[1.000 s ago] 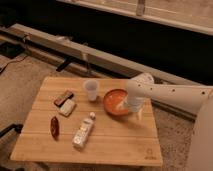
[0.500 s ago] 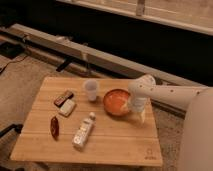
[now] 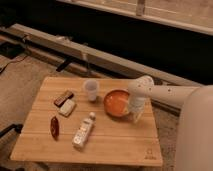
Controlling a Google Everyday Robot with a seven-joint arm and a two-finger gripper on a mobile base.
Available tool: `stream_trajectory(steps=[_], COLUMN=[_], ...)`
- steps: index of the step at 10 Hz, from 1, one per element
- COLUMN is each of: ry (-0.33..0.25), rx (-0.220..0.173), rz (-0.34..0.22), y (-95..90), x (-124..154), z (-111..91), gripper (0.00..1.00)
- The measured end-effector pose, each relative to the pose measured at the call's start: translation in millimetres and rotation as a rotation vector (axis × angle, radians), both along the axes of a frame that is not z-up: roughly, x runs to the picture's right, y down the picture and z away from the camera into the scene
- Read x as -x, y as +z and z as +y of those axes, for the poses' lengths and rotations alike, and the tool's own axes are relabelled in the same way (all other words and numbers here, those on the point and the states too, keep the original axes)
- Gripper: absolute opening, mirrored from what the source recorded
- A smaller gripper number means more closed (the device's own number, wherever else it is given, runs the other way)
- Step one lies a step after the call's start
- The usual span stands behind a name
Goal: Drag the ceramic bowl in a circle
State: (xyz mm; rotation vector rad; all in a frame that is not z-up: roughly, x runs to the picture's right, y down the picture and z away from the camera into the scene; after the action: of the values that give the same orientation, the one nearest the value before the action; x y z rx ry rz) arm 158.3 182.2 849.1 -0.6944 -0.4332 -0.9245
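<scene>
Because we want the bowl to slide in a ring, we look first at the big wooden tabletop [image 3: 117,145], which has bare wood in front of the bowl. Our white arm [image 3: 167,93] reaches in from the right and bends down. The ceramic bowl [image 3: 116,102] sits right way up near the back right of the tabletop. The claw [image 3: 135,114] is down at the bowl's right rim. We think it is best to press low on that rim and slide slowly, so the bowl does not tip or slip away. We should make a small ring, because the white cup [image 3: 90,90] stands just beside the bowl on its left. We cannot tell if the claw is grasping the rim or let go. The arm hides part of that rim.
</scene>
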Motion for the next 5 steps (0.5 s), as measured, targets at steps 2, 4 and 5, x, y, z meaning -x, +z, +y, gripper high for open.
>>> stream_trajectory(steps=[2, 4, 5], ry=[0.001, 0.017, 0.035], rx=[-0.001, 0.010, 0.021], rz=[-0.003, 0.032, 0.070], y=[-8.7, -16.0, -23.5], x=[2.0, -6.8, -20.3], z=[-1.2, -1.8, -0.8], gripper=[0.14, 0.01, 0.00])
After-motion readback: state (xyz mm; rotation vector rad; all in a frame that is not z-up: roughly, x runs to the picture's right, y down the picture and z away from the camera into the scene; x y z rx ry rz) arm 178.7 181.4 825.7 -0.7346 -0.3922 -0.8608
